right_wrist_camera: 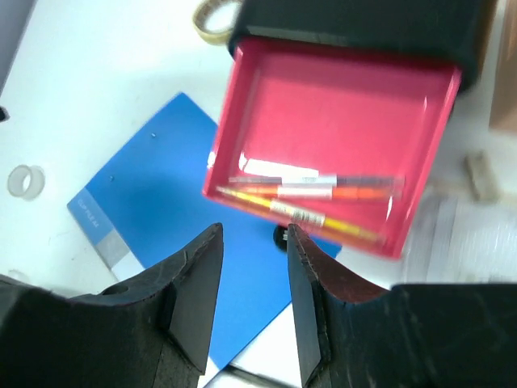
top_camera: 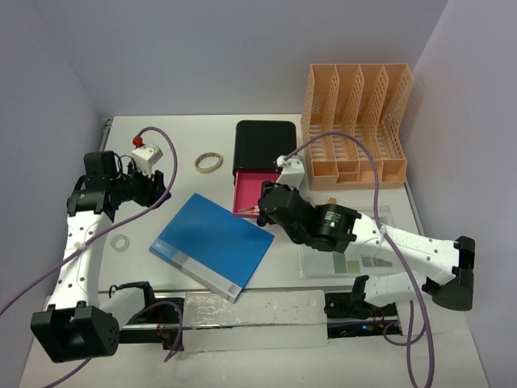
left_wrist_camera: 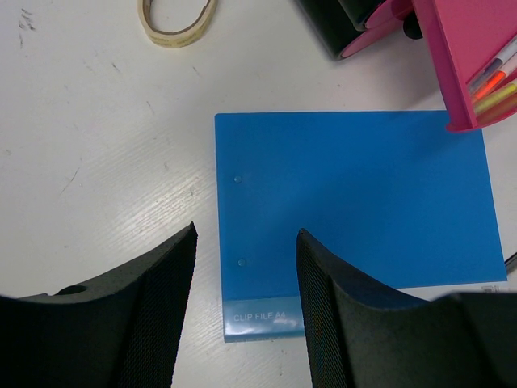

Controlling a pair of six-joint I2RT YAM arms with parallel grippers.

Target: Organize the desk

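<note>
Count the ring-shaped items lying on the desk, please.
2. On the desk, a beige tape ring lies left of the black drawer box; a smaller pale ring lies left of the blue clip file. More may be hidden.

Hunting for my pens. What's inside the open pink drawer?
The pink drawer holds a few pens, orange, yellow and clear, near its front. Its back, inside the black box, is hidden.

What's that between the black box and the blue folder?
An open pink drawer holding pens, pulled out of the black box toward the blue folder; clearest in the top view.
</note>
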